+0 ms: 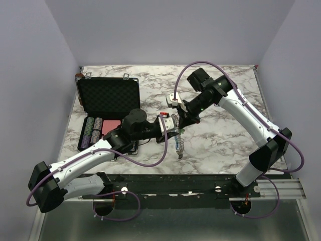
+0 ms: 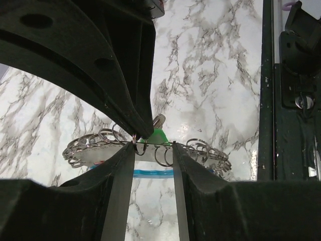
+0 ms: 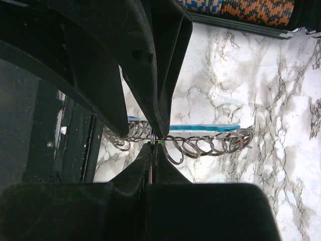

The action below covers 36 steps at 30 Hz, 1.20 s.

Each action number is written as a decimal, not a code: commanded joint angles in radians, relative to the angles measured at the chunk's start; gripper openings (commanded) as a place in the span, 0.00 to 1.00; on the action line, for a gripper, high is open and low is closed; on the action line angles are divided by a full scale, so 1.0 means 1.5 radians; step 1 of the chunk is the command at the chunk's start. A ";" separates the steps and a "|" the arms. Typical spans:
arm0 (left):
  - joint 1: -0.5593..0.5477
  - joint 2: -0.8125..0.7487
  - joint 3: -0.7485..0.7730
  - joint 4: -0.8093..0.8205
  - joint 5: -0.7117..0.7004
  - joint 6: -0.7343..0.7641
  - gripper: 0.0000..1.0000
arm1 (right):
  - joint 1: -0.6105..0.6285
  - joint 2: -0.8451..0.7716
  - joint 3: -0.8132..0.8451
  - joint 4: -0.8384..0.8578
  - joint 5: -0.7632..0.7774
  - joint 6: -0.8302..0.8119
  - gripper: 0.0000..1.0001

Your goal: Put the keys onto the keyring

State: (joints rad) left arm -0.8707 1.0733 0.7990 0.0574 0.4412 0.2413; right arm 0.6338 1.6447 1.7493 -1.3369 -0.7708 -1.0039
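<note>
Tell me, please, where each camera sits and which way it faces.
Top external: above and behind the bases, looking down at the table; left arm and right arm show.
Left wrist: on the left arm, facing the keyring between its parted fingers.
Right wrist: on the right arm, facing the keyring past its closed fingers.
Both wrist views share the blue segment.

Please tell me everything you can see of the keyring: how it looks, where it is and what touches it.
The keyring is a row of many small silver wire loops, shiny metal, strung along a thin bright blue strip. It is held over the marble table; whether any part rests on it I cannot tell. The right gripper is shut on it near the middle, beside a green key head. The left gripper is open around it, not gripping.
</note>
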 commanded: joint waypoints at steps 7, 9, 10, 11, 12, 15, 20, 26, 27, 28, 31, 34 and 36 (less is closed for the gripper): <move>0.002 0.014 0.031 -0.008 -0.011 0.017 0.41 | 0.002 0.009 0.021 -0.044 -0.019 -0.009 0.00; 0.002 0.018 0.036 -0.010 -0.014 0.016 0.40 | 0.003 0.009 0.022 -0.045 -0.021 -0.011 0.00; 0.002 0.020 0.038 -0.010 -0.015 0.016 0.39 | 0.003 0.009 0.022 -0.045 -0.022 -0.010 0.00; 0.002 0.022 0.041 -0.013 -0.016 0.016 0.38 | 0.003 0.009 0.023 -0.045 -0.022 -0.010 0.00; 0.002 0.022 0.042 -0.013 -0.019 0.016 0.37 | 0.003 0.008 0.021 -0.047 -0.022 -0.011 0.00; 0.002 0.027 0.045 -0.012 -0.026 0.014 0.31 | 0.003 0.008 0.019 -0.047 -0.022 -0.013 0.00; 0.002 0.031 0.050 -0.016 -0.027 0.011 0.02 | 0.003 0.010 0.018 -0.047 -0.023 -0.013 0.00; 0.002 0.020 0.039 -0.006 -0.039 0.006 0.00 | 0.003 0.008 0.014 -0.047 -0.022 -0.014 0.00; 0.002 0.012 0.029 0.014 -0.044 0.001 0.00 | 0.003 0.008 0.012 -0.044 -0.021 -0.013 0.00; 0.002 -0.001 0.014 0.040 -0.048 -0.012 0.00 | 0.003 0.006 0.007 -0.039 -0.022 -0.008 0.01; 0.007 -0.034 -0.030 0.099 -0.062 -0.052 0.00 | 0.002 -0.008 -0.018 -0.015 -0.024 0.012 0.11; 0.012 -0.055 -0.068 0.167 -0.064 -0.113 0.00 | 0.001 -0.023 -0.050 0.020 -0.043 0.033 0.12; 0.014 -0.066 -0.094 0.218 -0.071 -0.150 0.00 | 0.001 -0.026 -0.062 0.029 -0.056 0.039 0.12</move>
State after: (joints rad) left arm -0.8639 1.0328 0.7216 0.1581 0.3744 0.1543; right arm 0.6380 1.6386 1.7000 -1.3128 -0.8150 -0.9894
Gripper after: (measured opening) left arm 0.008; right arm 0.118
